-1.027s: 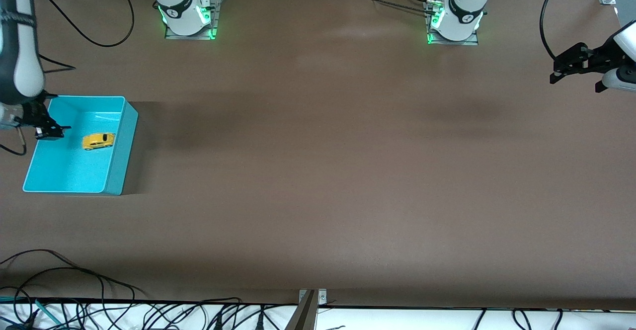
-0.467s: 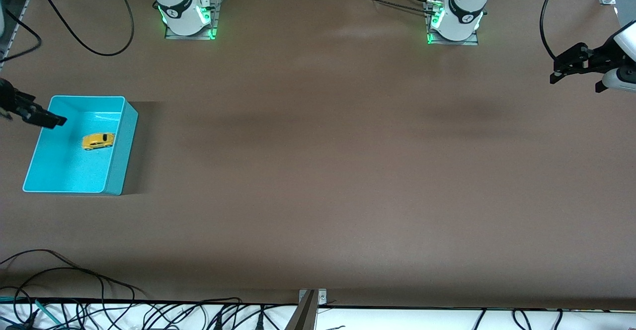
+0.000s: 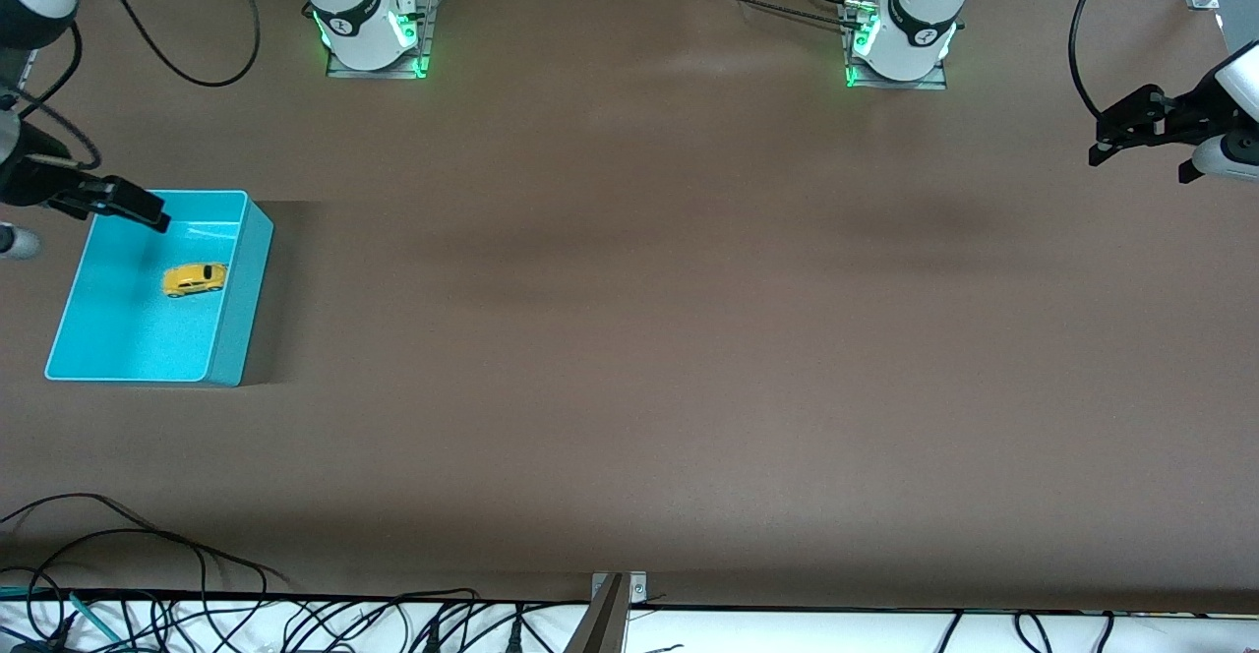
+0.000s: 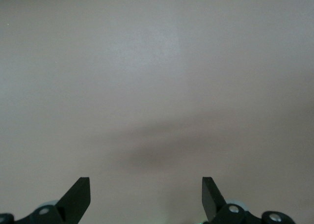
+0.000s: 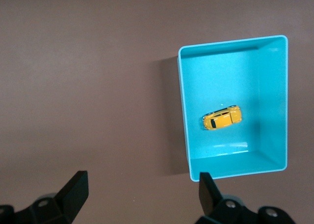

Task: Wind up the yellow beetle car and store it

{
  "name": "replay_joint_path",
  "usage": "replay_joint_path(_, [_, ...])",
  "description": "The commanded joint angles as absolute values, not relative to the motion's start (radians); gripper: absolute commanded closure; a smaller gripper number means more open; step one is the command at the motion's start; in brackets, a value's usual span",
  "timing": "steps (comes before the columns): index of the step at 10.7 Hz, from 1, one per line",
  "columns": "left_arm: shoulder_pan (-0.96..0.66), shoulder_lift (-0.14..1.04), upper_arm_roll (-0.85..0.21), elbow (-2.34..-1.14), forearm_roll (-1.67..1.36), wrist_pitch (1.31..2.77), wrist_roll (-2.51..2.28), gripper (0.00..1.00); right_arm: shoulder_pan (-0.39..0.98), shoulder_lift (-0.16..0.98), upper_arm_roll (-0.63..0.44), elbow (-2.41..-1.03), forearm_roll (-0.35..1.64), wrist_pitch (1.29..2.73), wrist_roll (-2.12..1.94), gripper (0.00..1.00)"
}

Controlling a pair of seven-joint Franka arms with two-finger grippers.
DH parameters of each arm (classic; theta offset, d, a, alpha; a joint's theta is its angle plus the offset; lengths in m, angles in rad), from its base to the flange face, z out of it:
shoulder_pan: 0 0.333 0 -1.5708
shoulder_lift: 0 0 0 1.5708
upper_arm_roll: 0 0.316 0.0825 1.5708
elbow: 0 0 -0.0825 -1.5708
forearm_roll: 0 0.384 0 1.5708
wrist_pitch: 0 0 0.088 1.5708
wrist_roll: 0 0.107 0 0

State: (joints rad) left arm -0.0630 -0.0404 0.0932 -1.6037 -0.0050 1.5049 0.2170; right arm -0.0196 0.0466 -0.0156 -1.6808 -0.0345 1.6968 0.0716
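The yellow beetle car (image 3: 195, 279) (image 5: 222, 118) lies on the floor of a turquoise bin (image 3: 236, 338) (image 5: 184, 111) at the right arm's end of the table. It rests on its wheels, and nothing touches it. My right gripper (image 3: 138, 208) (image 5: 142, 182) hangs open and empty, high over the bin's corner nearest the robots' bases. My left gripper (image 3: 1100, 140) (image 4: 146, 187) waits open and empty above bare table at the left arm's end.
The brown table (image 3: 639, 338) stretches between the bin and the left arm. Both arm bases (image 3: 369, 19) (image 3: 905, 29) stand along the edge by the robots. Cables (image 3: 148, 555) lie at the edge nearest the front camera.
My right gripper has risen higher above the bin and swung toward the corner nearest the bases. The car and the left arm have not moved.
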Motion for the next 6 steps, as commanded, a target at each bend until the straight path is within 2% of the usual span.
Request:
replay_joint_path(1, [-0.063, -0.028, 0.095, -1.574, 0.002, 1.479, 0.199, 0.00, -0.008, -0.012, -0.025, -1.712, -0.023, 1.666, 0.009, 0.00])
replay_joint_path(3, [-0.063, -0.028, 0.095, -1.572, 0.003, 1.467, 0.164, 0.00, -0.006, -0.015, -0.028, -1.662, -0.026, 1.565, 0.006, 0.00])
replay_joint_path(6, [-0.067, -0.029, 0.092, -1.572, 0.002, 1.462, 0.088, 0.00, 0.002, -0.017, -0.028, -1.646, -0.025, 1.548, -0.006, 0.00])
